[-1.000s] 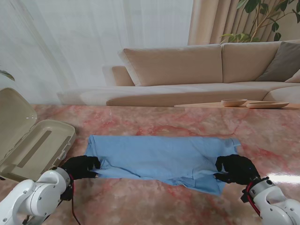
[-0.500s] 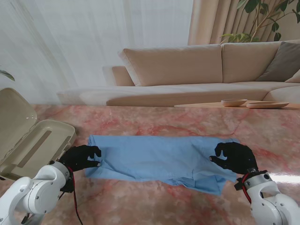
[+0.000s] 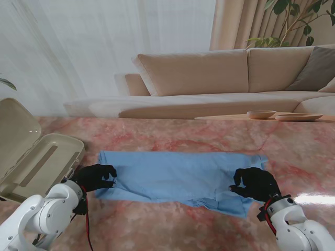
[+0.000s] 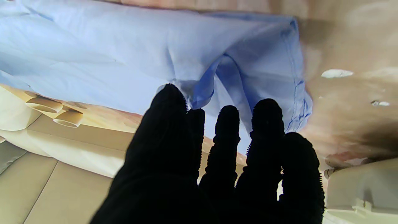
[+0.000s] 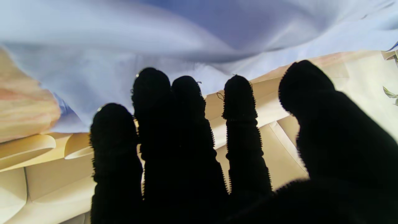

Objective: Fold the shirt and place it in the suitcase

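Your left hand (image 3: 95, 177) rested at the left end of the shirt (image 3: 178, 177), its black fingers (image 4: 228, 130) spread slightly and lying over the cloth; whether they pinched the fabric or merely lay on it could not be told from either view. In the left wrist view a raised fold of blue cloth stood just beyond the fingertips, with the stitched hem of the shirt running beside it. Your right hand (image 3: 255, 184) hovered over the right end of the shirt, thumb and forefinger curled toward each other over the cloth; its wrist view showed the fingers (image 5: 241, 102) extended and apart against pale blue fabric, and a grasp could not be confirmed there either. The shirt was light blue, spread as a wide band across the pink marbled surface (image 3: 209, 141), its near right corner hanging a little nearer to you than the rest of its edge. The suitcase (image 3: 36, 162), beige and hard-shelled, stood open at the far left of the surface, just beside your left hand and apart from the shirt, its lid (image 3: 15, 133) tilted up. Beyond the surface stood a beige sofa (image 3: 209, 78) and a low table carrying shallow bowls (image 3: 261, 114).
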Controlling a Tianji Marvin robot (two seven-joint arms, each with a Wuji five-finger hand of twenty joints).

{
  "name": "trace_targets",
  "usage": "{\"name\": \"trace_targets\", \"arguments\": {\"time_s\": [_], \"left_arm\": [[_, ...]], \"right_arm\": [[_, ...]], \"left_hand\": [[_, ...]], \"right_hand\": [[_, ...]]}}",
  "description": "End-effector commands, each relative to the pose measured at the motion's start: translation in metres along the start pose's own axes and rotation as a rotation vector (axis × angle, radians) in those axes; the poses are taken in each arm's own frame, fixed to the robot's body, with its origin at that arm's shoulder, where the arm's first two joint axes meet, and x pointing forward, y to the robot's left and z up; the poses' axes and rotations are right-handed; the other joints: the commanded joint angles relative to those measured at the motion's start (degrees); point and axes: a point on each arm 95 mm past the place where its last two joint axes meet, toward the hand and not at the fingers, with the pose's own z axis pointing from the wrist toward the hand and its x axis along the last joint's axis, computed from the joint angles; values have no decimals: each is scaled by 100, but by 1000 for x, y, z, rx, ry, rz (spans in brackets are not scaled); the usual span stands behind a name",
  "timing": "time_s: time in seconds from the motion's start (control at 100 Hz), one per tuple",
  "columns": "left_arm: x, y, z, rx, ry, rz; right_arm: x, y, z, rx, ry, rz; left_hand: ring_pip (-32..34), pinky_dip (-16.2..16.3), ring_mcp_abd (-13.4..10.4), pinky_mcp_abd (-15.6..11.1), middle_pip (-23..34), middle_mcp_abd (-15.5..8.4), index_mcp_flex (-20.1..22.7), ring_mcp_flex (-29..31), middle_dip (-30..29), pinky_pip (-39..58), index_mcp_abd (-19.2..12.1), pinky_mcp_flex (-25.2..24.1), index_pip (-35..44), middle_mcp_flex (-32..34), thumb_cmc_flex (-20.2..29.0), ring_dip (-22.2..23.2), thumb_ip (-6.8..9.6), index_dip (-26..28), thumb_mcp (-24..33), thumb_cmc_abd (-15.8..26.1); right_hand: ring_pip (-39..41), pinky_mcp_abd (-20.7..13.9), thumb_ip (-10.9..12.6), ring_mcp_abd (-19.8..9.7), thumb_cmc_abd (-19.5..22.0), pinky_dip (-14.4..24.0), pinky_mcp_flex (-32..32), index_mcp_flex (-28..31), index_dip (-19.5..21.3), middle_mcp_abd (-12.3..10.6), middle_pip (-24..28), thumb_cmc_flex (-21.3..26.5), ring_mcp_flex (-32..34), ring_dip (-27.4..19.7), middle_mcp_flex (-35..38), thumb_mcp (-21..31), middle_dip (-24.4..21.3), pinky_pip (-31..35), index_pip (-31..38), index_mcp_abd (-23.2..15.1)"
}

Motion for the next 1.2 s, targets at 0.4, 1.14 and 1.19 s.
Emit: {"name": "trace_targets", "arguments": {"time_s": [0.4,1.14,1.19], "left_arm": [[-12,32,8,-97,-41,29],[-5,21,2,-65,-24,-33],[-4,18,1,-47,-21,-39]], "right_arm": [[-12,-28,-14,163,-84,46],[-18,-2,-9,93,-134,9],[-19,2,-8,68,-154,-4]], "left_hand": [[-102,-64,207,121,175,48,74,-126,-62,-119,88,-94,-84,-167,236,-76,130,32,-171,244],[-227,-179,216,157,164,46,98,-181,-252,-267,87,-163,-108,-192,210,-196,122,12,-188,274],[-227,-181,212,157,170,41,99,-177,-258,-267,88,-164,-111,-188,203,-200,122,10,-189,281]], "right_hand": [[49,106,-15,92,-138,27,-16,-162,-143,155,0,272,-28,-109,24,107,-122,125,121,-12],[-206,199,174,229,394,15,-182,-15,84,280,-235,-84,-187,-233,-129,-207,-254,-14,-735,283],[-170,207,293,257,522,38,-207,51,228,317,-242,-276,-221,-216,-175,-254,-246,17,-1069,390]]}}
